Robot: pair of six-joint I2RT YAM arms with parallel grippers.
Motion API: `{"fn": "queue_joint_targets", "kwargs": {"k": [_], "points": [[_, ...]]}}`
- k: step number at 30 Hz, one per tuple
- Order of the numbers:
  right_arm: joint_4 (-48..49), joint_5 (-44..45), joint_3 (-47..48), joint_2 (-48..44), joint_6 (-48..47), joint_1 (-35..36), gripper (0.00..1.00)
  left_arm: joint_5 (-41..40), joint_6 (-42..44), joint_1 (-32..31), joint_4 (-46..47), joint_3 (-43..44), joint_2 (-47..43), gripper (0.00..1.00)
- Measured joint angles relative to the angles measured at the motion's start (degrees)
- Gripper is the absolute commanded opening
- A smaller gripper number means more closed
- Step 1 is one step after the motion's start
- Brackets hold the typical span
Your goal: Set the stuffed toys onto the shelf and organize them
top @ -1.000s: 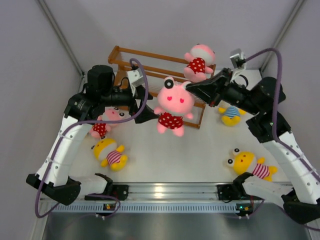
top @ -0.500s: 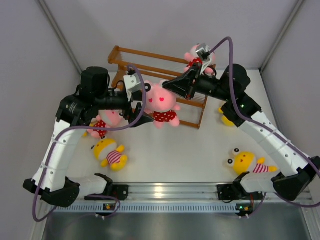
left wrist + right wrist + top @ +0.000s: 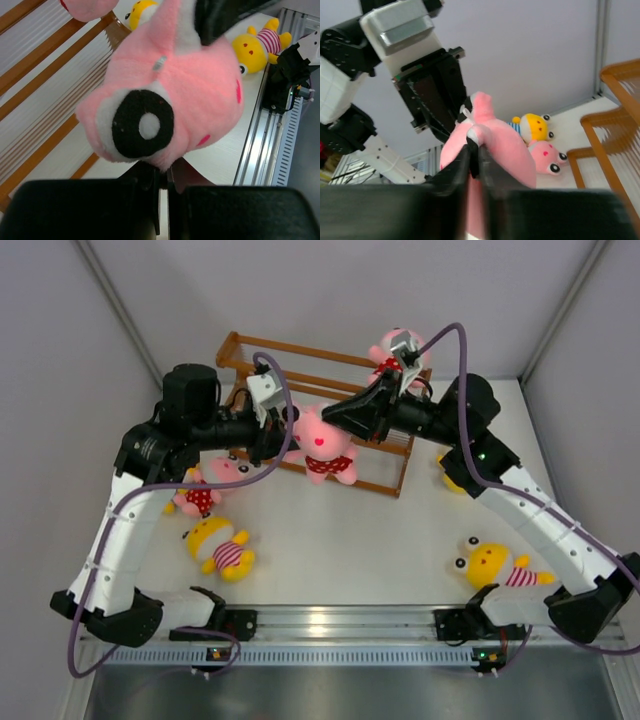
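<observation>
From above, the left end effector (image 3: pixel 283 435) and the right end effector (image 3: pixel 333 418) meet from either side at a pink toy (image 3: pixel 322 443), which hangs off the table (image 3: pixel 350 540) over the near rails of the shelf (image 3: pixel 300 348), about midway along it. A second pink toy (image 3: pixel 388 343) sits on the shelf's top tier at the far right end. A third pink toy (image 3: pixel 205 485) lies on the table left of the shelf, with a red-striped yellow toy (image 3: pixel 222 548) nearer than it. Another red-striped yellow toy (image 3: pixel 492 564) lies near right. In the left wrist view, the left end effector is clenched, its fingertips meeting at the plush under the pink toy's big black-and-white eye and apparently pinching a fold of it. The shelf rails run behind on the left. In the right wrist view, the right end effector is clenched on a thin pink flap at the top of the toy's head, with the left arm's black fingers just behind. A blue-striped yellow toy (image 3: pixel 532 128) lies beyond, touching the third pink toy on the table.
</observation>
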Motion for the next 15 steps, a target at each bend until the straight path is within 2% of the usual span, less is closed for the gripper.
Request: {"fn": "queue_joint_targets", "kwargs": {"k": [1, 2, 5, 10, 15], "points": [[-0.6, 0.8, -0.6, -0.4, -0.6, 0.0, 0.55, -0.7, -0.3, 0.0, 0.1, -0.3, 0.0, 0.0], [-1.6, 2.9, -1.2, -0.8, -2.3, 0.1, 0.58, -1.2, -0.5, 0.0, 0.2, -0.6, 0.1, 0.0], [-7.5, 12.3, -2.5, -2.9, -8.2, 0.6, 0.99, -2.8, -1.4, 0.0, 0.9, -1.2, 1.2, 0.0], [-16.2, 26.0, -6.2, -8.2, -23.9, 1.3, 0.99, -5.7, -2.7, 0.1, 2.3, -1.7, 3.8, 0.0], [-16.9, 28.8, -20.4, -19.7, -46.1, 8.3, 0.99, -6.9, -4.3, 0.9, 2.5, -2.4, 5.6, 0.0]]}}
